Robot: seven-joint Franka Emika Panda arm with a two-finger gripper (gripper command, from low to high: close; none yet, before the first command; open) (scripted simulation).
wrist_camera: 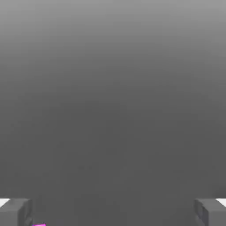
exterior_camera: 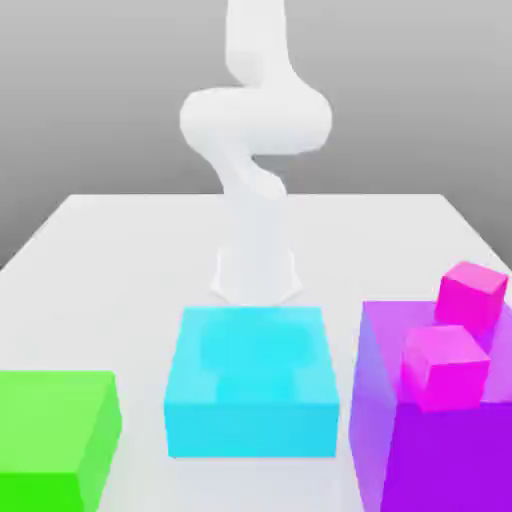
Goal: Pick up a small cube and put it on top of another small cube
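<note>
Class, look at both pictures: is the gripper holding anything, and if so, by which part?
Nothing is held. The gripper is open, with only bare space between its fingers.

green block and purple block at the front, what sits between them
In the exterior view, a translucent cyan block sits between the large green block and the translucent purple block, with bare white table showing in the gaps.

White tabletop [exterior_camera: 120, 240] w/ plain grey backdrop, maybe a wall; soft even light.
</note>
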